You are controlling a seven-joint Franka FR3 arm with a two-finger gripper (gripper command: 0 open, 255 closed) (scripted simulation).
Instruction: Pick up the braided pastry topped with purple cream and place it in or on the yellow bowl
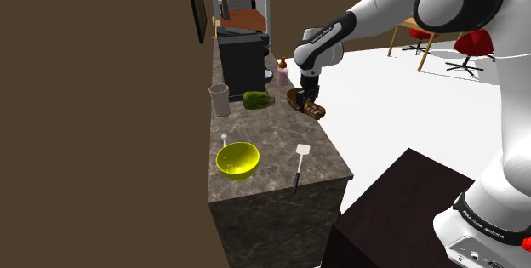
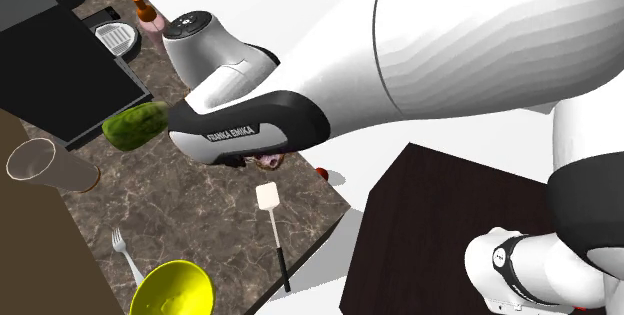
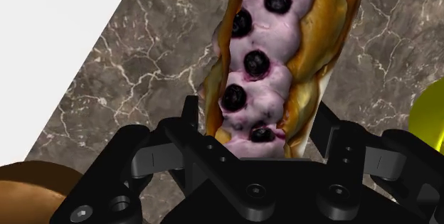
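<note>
1 pastry [image 3: 263, 59] clasped in gripper [image 3: 257, 119], long axis pointing straight outward

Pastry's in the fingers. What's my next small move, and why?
Probably carry it sideways toward the yellow bowl, without opening. The fingers clasp the braided pastry at one end, so the grasp looks done. In the shoulder view the pastry sits by the counter edge, well apart from the bowl.

The arm [image 1: 400, 2] was white and round, with dark joints and small white letters [image 2: 230, 131]. The hand [image 3: 256, 119] was all black.
</note>
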